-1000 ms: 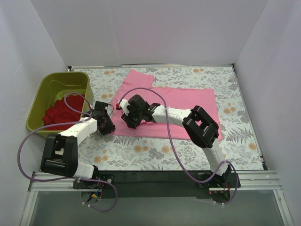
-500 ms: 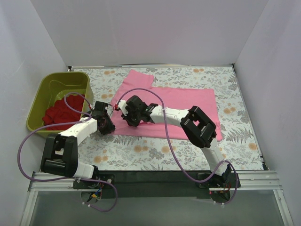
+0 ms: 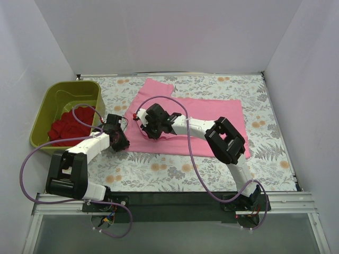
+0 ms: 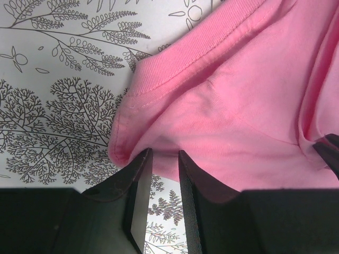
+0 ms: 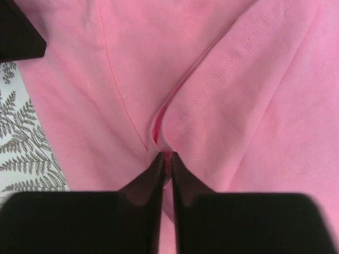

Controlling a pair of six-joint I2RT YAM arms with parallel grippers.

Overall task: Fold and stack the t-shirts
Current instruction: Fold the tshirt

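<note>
The pink t-shirt (image 3: pixel 206 119) lies spread on the patterned table, one sleeve pointing to the far side. The red t-shirt (image 3: pixel 69 126) lies crumpled in the olive tub (image 3: pixel 46 106). My right gripper (image 3: pixel 147 125) rests on the pink shirt's left part. In the right wrist view it (image 5: pixel 165 156) is shut on a raised fold of pink cloth (image 5: pixel 254 79). My left gripper (image 3: pixel 123 142) is at the shirt's near left corner. In the left wrist view its jaws (image 4: pixel 163 154) stand a narrow gap apart, straddling the curled edge of the pink cloth (image 4: pixel 238 95) below the ribbed collar.
The tub stands at the table's left edge, close to my left arm. White walls close in the left, far and right sides. Purple cables loop from both arms over the table's near part.
My right gripper has shifted a little toward the far side and right on the pink shirt. My left gripper has stayed in place.
</note>
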